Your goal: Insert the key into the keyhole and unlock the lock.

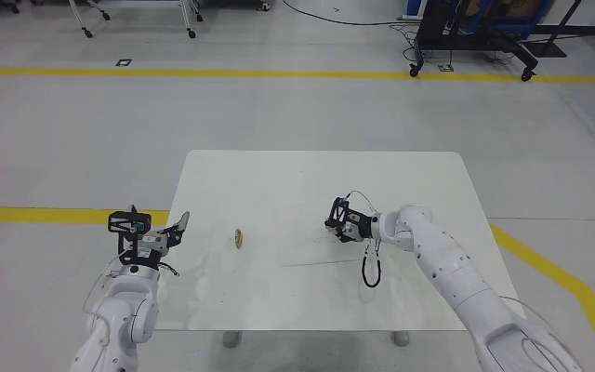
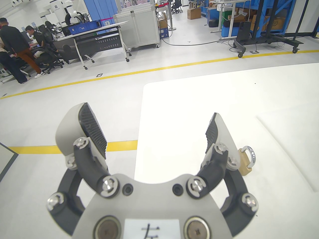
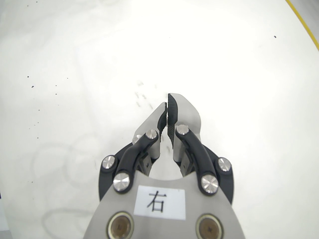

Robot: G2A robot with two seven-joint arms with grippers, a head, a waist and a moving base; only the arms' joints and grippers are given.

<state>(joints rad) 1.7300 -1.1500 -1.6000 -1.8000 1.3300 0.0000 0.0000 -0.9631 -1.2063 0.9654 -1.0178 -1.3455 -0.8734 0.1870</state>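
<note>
Quite low, right pincer [image 3: 167,101] tight.

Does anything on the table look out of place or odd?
Nothing serious. The padlock stands on edge on the table, and no damage to it can be made out. The tabletop is dirty, with dark specks and faint scuff marks close to the shut right gripper.
</note>
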